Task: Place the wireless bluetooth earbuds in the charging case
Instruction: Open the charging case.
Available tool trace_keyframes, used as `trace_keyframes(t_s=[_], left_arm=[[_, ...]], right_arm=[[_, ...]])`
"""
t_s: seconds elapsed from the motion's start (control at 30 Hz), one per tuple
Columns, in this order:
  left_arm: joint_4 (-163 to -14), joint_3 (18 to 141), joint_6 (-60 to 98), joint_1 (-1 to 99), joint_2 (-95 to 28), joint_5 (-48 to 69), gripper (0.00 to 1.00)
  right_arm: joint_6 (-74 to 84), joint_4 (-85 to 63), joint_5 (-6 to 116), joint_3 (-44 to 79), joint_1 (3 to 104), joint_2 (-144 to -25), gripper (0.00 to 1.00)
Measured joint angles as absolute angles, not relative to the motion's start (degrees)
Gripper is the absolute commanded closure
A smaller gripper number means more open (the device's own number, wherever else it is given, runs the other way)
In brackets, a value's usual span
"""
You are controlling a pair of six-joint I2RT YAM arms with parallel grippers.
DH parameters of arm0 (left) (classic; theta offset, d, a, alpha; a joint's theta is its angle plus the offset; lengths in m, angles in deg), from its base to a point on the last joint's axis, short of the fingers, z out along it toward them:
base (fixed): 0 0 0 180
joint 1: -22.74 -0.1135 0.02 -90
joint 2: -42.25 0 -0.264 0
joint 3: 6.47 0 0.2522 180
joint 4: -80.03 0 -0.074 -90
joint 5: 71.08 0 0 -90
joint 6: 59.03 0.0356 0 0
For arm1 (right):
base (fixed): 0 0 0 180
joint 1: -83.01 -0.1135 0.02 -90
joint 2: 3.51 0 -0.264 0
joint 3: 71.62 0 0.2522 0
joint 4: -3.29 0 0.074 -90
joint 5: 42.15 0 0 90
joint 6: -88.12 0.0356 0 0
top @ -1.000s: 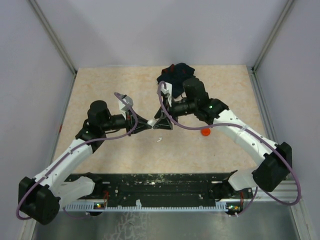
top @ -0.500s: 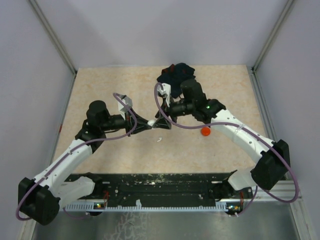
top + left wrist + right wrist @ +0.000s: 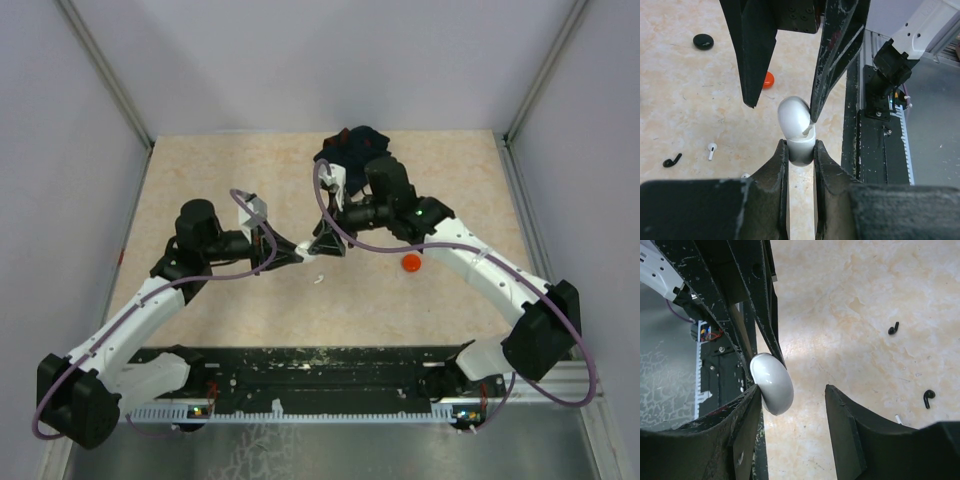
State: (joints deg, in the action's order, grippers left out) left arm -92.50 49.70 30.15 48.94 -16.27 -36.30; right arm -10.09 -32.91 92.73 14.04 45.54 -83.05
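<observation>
My left gripper (image 3: 801, 145) is shut on the base of the white charging case (image 3: 800, 150), held above the table. The case's rounded lid (image 3: 772, 382) stands open, and a white stem pokes out at the hinge. My right gripper (image 3: 792, 388) is open around the lid from the opposite side; one finger (image 3: 747, 420) touches the lid, the other stands apart. The two grippers meet at mid-table, the left (image 3: 297, 252) against the right (image 3: 326, 244). Loose earbuds lie on the table: a white one (image 3: 711, 150) and two black ones (image 3: 894, 328) (image 3: 928, 397).
An orange-red puck (image 3: 410, 263) lies right of the grippers and a black puck (image 3: 703, 41) further off. A dark navy cloth (image 3: 350, 148) is bunched at the back, behind the right arm. One white earbud (image 3: 319, 278) lies just in front of the grippers.
The right gripper has shifted a little at the case and its jaws have narrowed slightly. The left arm holds the case still.
</observation>
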Motion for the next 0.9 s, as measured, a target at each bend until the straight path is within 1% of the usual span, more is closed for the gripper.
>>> trace_keyframes(t_s=[0.3,0.57,0.9], left_arm=[[-88.39,50.14,34.45,49.0,-16.08,-38.22,1.0],[-85.24,50.25,41.42,49.0,-13.02,-37.63,1.0],[-81.57,51.41,46.32,49.0,-14.2,-37.17,1.0]], right_arm=[[-9.41,-32.87,92.43,14.04,46.7,-83.03,0.47],[-8.75,-33.04,93.36,14.2,46.94,-83.03,0.47],[-8.14,-33.04,93.96,14.2,46.94,-83.03,0.46]])
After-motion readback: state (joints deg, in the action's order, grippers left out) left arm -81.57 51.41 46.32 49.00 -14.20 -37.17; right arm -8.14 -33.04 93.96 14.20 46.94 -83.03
